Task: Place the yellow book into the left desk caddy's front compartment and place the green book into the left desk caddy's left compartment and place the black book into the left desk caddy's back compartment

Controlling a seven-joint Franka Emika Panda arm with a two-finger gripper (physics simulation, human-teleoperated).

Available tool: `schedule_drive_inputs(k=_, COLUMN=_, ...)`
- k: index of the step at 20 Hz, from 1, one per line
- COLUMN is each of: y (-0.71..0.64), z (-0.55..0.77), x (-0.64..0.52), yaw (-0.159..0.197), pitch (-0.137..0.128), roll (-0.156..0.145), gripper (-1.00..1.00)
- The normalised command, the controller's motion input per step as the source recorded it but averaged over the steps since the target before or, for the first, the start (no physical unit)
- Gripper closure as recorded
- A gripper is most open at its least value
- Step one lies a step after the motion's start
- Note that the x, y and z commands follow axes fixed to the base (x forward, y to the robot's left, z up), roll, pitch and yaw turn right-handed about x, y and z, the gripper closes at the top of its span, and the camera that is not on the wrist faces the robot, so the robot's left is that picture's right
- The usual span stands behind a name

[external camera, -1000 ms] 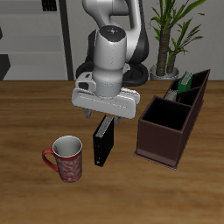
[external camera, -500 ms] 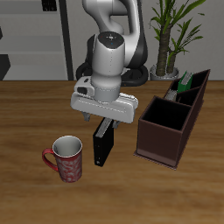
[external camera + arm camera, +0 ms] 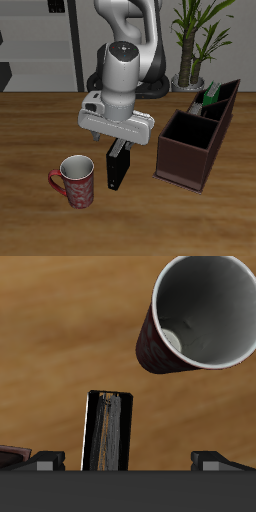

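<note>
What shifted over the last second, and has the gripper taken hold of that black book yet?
Only the arm moved: the gripper drifted slightly toward the red mug and down over the upright black book with the white page edge. Nothing has been grasped; the wrist view shows the fingers wide apart. The book, the mug and the dark maroon-brown left desk caddy, with the bright-green book inside it, stayed put.

Black book (image 3: 116, 168) stands upright on counter (image 3: 30, 130), beside maroon caddy (image 3: 190, 150). Green book (image 3: 213, 96) sits in caddy's far end.
</note>
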Motion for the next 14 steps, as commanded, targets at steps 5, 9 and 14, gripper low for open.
schedule_drive_inputs(k=5, y=-0.04, z=-0.08, x=0.02, yaw=-0.009, pitch=0.011, roll=-0.007, gripper=-1.0)
schedule_drive_inputs(k=9, y=-0.02, z=-0.12, x=0.03, yaw=-0.016, pitch=0.013, roll=0.005, gripper=-1.0)
schedule_drive_inputs(k=14, y=-0.01, z=-0.14, x=0.03, yaw=0.004, pitch=0.023, roll=-0.015, gripper=1.0)
